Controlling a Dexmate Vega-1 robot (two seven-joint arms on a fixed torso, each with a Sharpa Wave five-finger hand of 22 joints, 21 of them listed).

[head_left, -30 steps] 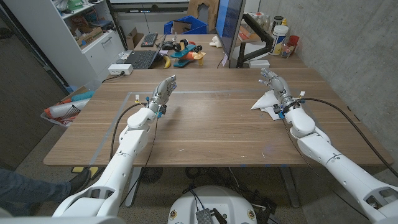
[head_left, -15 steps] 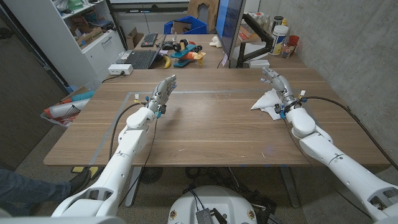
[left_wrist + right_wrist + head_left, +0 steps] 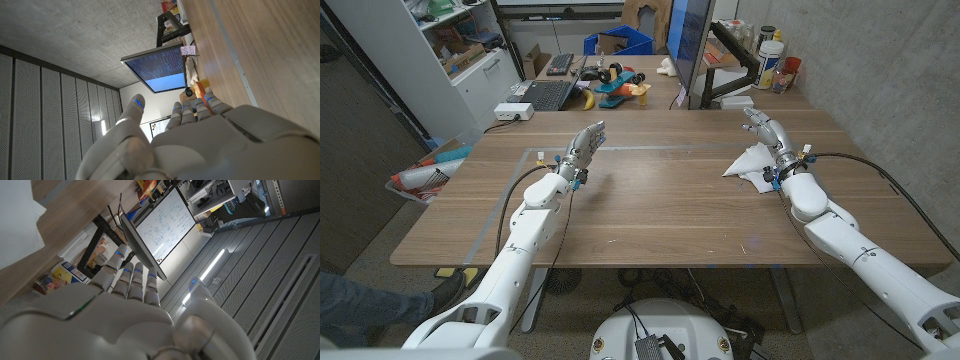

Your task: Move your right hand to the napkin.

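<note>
Spanning the head view, the wooden counter (image 3: 650,200) carries one task item and both arms. Behind its far edge stand a monitor (image 3: 688,45), a laptop (image 3: 542,95) and assorted clutter.

The napkin (image 3: 750,163), white and creased, lies near the counter's far right corner. The right hand (image 3: 767,137) is well above the counter by the napkin's right margin, fingers extended and close together, holding nothing; it is not yet in contact with the napkin. In the right wrist view a white sheet (image 3: 17,215) shows beside that hand.

The left hand (image 3: 583,148) stands toward the counter's far left, fingers extended, empty, well apart from the napkin.

Assessment: the reach is not yet complete. Remaining is bringing the right hand well down to the napkin.
</note>
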